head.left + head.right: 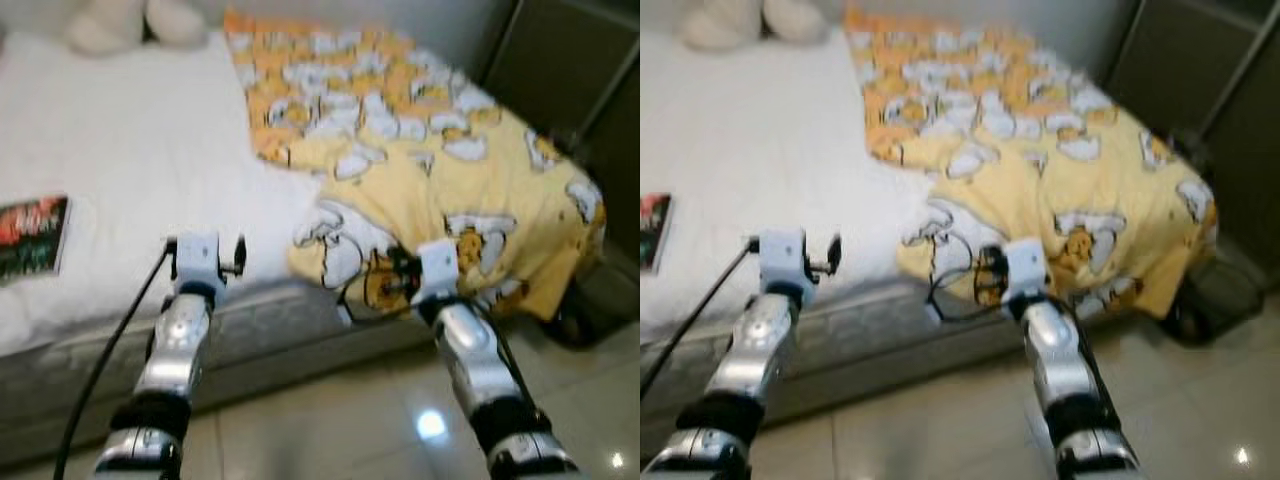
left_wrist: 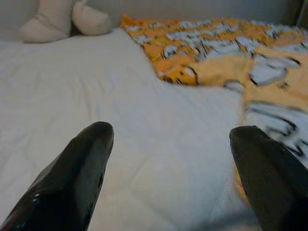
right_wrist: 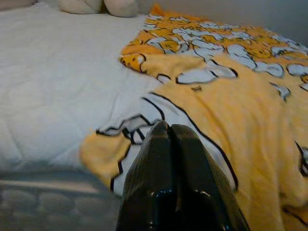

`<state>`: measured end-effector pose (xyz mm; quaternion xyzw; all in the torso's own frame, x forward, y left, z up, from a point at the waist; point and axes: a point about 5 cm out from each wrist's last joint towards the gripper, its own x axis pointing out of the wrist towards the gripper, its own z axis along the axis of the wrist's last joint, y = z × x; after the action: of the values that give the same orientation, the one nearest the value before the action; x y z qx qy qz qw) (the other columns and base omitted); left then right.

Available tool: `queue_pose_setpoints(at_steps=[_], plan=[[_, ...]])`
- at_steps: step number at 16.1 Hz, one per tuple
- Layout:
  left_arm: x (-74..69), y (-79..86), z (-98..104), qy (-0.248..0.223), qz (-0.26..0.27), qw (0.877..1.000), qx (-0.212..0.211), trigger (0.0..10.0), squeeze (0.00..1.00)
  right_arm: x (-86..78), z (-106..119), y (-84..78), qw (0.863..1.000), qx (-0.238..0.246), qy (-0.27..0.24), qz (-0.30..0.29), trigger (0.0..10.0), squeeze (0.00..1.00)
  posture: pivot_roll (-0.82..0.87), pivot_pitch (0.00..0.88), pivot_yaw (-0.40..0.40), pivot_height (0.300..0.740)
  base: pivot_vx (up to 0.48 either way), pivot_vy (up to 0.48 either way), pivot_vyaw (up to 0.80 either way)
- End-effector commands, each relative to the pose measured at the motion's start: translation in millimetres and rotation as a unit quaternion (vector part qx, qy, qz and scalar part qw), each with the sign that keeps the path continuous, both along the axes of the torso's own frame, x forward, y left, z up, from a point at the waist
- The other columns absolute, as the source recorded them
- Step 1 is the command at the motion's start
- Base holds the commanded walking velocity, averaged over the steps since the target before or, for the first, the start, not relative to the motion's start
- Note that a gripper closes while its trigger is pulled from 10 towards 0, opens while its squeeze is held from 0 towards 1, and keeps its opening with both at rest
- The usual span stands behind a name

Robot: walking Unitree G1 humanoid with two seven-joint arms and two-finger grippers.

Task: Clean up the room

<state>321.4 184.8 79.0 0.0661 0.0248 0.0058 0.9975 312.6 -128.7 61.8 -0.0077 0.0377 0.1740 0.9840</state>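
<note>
A yellow blanket (image 1: 430,160) with a white and orange cartoon print lies crumpled over the right half of the bed, and its edge hangs over the mattress side. The white sheet (image 1: 130,150) covers the left half. My left gripper (image 2: 171,139) is open, its fingers (image 2: 91,144) spread wide above the bare sheet near the bed's front edge. My right gripper (image 3: 168,129) is shut with nothing between its fingers, just above the blanket's folded front corner (image 3: 103,151).
A cream plush toy (image 1: 120,20) rests at the head of the bed. A red and dark book (image 1: 32,238) lies on the sheet at the far left. Dark cabinet doors (image 1: 570,60) stand at the right, with a dark object (image 1: 590,315) on the glossy tiled floor (image 1: 330,420).
</note>
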Motion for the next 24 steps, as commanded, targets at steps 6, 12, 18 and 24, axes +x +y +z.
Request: queue_pose_setpoints(at_steps=[6, 12, 18, 24], plan=[[4.7, 2.8, -5.0, 0.018, -0.006, 1.0, 0.001, 10.0, 0.0, -5.5, -5.0, -1.0, 1.0, -0.005, 0.01, -0.001, 10.0, 0.0, -0.04, 0.02, -0.049, 0.74, 0.48, 0.0, -0.77], [-1.0, 47.3, -35.8, 0.177, -0.006, 0.984, 0.032, 10.0, 0.0, -17.0, -6.3, -7.5, 1.0, -0.006, 0.008, -0.001, 10.0, 0.0, -0.09, 0.091, -0.069, 0.74, 0.0, 0.0, -0.13], [-18.1, 44.5, -54.7, 0.2, -0.041, 0.979, -0.025, 10.0, 0.0, -42.6, -15.1, -17.3, 0.999, -0.026, 0.028, 0.02, 10.0, 0.0, -0.12, 0.185, -0.089, 0.74, 0.0, 0.0, 0.0], [-22.9, 32.1, -59.0, 0.16, -0.009, 0.984, -0.083, 10.0, 0.0, -80.4, -14.3, -39.1, 0.995, -0.06, 0.063, 0.052, 10.0, 0.0, -0.21, 0.316, -0.175, 0.74, 0.0, 0.0, 0.0]])
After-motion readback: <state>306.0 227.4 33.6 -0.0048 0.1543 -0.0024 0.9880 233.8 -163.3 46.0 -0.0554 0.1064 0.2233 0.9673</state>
